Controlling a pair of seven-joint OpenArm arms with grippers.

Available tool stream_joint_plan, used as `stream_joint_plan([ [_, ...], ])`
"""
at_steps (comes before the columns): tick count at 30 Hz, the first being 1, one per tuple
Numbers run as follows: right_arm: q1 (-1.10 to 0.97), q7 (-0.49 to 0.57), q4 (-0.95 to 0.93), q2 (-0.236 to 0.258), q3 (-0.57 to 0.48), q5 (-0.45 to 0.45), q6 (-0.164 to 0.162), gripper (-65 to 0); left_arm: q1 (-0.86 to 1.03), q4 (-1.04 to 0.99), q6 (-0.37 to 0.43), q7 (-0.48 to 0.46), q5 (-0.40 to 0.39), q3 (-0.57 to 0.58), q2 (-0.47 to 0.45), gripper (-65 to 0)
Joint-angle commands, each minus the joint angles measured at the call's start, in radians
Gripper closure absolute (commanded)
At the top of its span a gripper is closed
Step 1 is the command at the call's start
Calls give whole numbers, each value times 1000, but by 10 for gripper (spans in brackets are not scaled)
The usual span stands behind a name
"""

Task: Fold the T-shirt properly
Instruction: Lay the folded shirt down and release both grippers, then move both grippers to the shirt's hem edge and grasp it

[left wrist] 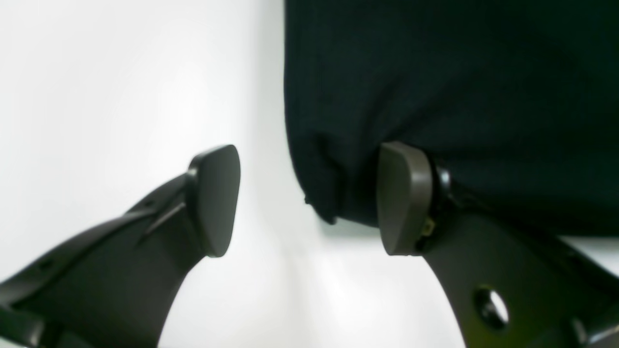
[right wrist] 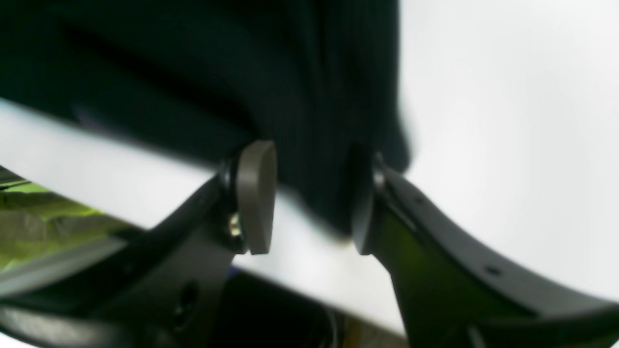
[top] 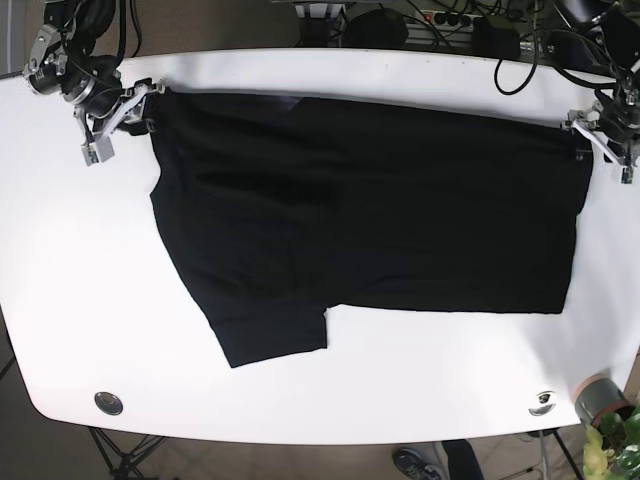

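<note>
A black T-shirt (top: 360, 210) lies flat on the white table (top: 400, 390), with one sleeve (top: 270, 335) pointing toward the front edge. My right gripper (top: 118, 120) is at the shirt's far left corner. In the right wrist view that gripper (right wrist: 309, 200) is partly closed, with dark shirt fabric (right wrist: 242, 72) between its jaws and resting against the right finger (right wrist: 362, 212). My left gripper (top: 600, 145) is at the shirt's far right corner. In the left wrist view it (left wrist: 309, 200) is partly open, and the shirt corner (left wrist: 324, 203) lies on the table between its fingers, close to the right pad (left wrist: 404, 198).
Cables and dark gear (top: 450, 25) lie behind the table's back edge. Two metal grommets (top: 108, 402) (top: 543, 402) sit near the front edge. A potted plant (top: 610, 430) stands off the front right corner. Green material (right wrist: 38, 212) shows beyond the table edge.
</note>
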Motion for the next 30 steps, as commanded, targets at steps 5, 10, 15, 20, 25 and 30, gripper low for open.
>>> stream_joint_plan([
  [5, 132, 0, -17, 8, -44, 7, -69, -312, -4, 110, -1, -21, -17, -41, 37, -397],
  [10, 253, 0, -114, 18, -107, 7, -128, -400, -4, 187, -1, -21, -18, -40, 43, -397],
  [15, 429, 3, -263, 18, -115, -47, -142, -409, -6, 224, -1, -21, -18, -37, 68, -397],
  [20, 597, 6, -378, 9, -120, -193, -144, -409, -7, 227, -1, -21, -14, -9, 66, -397],
  [25, 758, 78, -533, 9, -121, -323, -144, -409, -7, 224, -1, -21, -14, -9, 71, -397],
  [30, 888, 219, -752, 15, -123, -433, -142, -409, -7, 222, -1, -21, -12, -9, 71, -397],
])
